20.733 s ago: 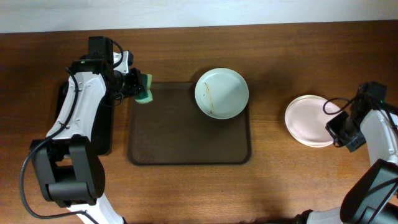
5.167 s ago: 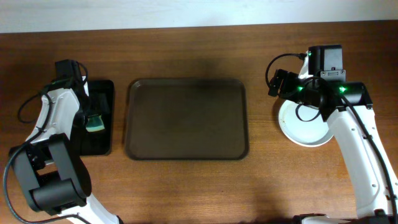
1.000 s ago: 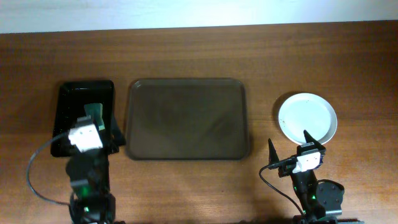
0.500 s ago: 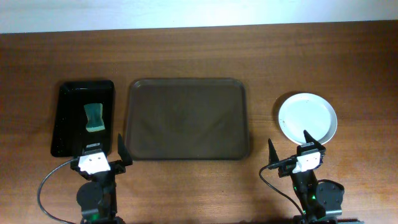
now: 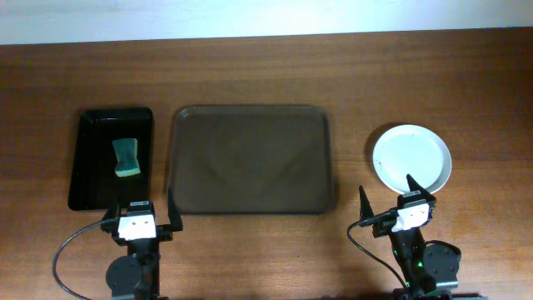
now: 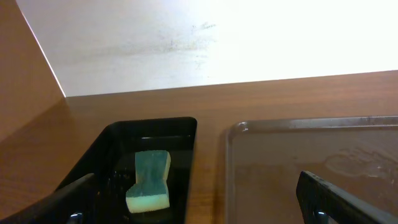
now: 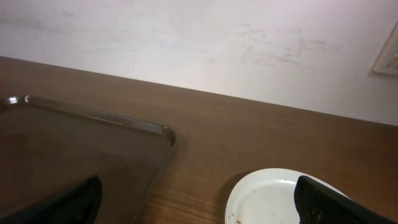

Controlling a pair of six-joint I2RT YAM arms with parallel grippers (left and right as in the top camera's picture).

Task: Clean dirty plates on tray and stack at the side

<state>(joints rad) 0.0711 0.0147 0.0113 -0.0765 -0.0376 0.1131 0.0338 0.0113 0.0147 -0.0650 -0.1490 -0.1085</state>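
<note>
The dark brown tray (image 5: 250, 196) lies in the middle of the table with nothing on it; its rim also shows in the left wrist view (image 6: 280, 126) and the right wrist view (image 7: 112, 118). White plates (image 5: 412, 157) sit stacked on the table right of the tray, the top one carrying tiny specks (image 7: 267, 199). My left gripper (image 5: 139, 211) is open at the front edge, below the black tray, holding nothing (image 6: 199, 208). My right gripper (image 5: 388, 197) is open just in front of the plates, empty (image 7: 199, 208).
A narrow black tray (image 5: 92, 158) left of the brown tray holds a green sponge (image 5: 126, 156), seen close in the left wrist view (image 6: 149, 182). A pale wall runs along the table's far edge.
My left arm has pulled back from over the black tray to the front edge, having put the sponge into the black tray. The right arm has pulled back to the front edge too, and a plate has moved from the brown tray to the stack.
</note>
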